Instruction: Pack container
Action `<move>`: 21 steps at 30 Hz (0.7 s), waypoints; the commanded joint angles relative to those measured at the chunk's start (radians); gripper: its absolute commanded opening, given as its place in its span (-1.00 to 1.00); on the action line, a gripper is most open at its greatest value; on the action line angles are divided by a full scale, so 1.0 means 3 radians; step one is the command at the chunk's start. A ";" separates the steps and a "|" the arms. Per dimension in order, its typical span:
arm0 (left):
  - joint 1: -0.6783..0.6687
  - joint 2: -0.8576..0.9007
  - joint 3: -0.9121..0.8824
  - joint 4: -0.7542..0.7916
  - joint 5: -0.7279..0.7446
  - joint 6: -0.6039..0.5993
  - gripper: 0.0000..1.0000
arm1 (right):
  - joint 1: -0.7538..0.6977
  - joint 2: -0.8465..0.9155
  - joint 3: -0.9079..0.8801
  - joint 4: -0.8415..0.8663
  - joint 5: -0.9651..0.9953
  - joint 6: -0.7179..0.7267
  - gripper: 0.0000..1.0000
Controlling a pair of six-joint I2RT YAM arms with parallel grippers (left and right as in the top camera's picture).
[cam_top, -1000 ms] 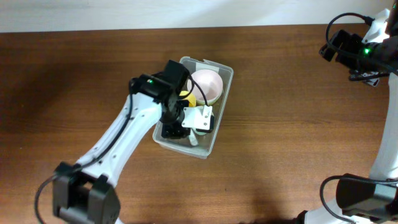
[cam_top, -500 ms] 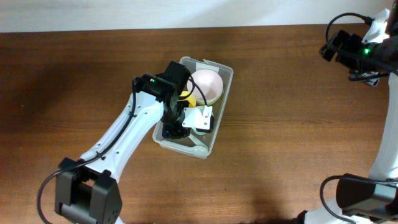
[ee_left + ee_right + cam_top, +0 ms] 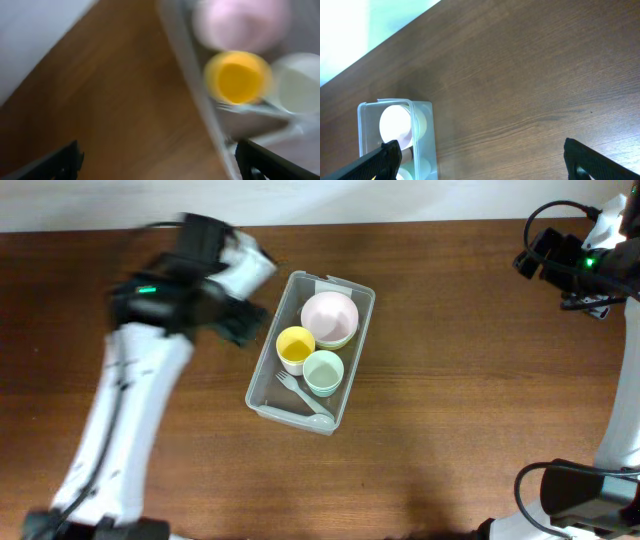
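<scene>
Beside the container [image 3: 358, 358] — likely light, stiff, slick; grip its rim — left fingers [image 3: 60, 162] gape empty; right fingers [image 3: 380, 157], far off, likewise.

One container [image 3: 300, 417], one pink bowl [image 3: 330, 315] nested in one pale-green bowl [image 3: 350, 340], one yellow cup [image 3: 295, 343], one green cup [image 3: 323, 370], one fork [image 3: 300, 392].

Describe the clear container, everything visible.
The container is a clear plastic rectangular bin with rounded corners and a rim, lidless, sitting flat and slightly angled on the wooden table. Inside: a pink bowl, yellow cup, pale green cup and white fork. Nothing else touches it.
</scene>
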 commanded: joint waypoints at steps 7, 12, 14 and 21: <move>0.1110 -0.0369 0.0081 -0.0130 0.0324 -0.1190 1.00 | -0.0013 0.0005 0.0005 -0.0001 -0.0004 0.0015 0.98; 0.1205 -0.0365 0.0078 -0.0155 0.0322 -0.1189 1.00 | -0.0013 0.0005 0.0005 -0.0001 -0.0004 0.0015 0.98; 0.1205 -0.0365 0.0078 -0.0141 0.0322 -0.1189 1.00 | -0.0013 0.0005 0.0005 -0.0001 -0.0004 0.0015 0.98; 0.1205 -0.0362 0.0078 -0.0060 0.0322 -0.1189 1.00 | -0.0013 0.0005 0.0005 -0.0001 -0.0004 0.0015 0.98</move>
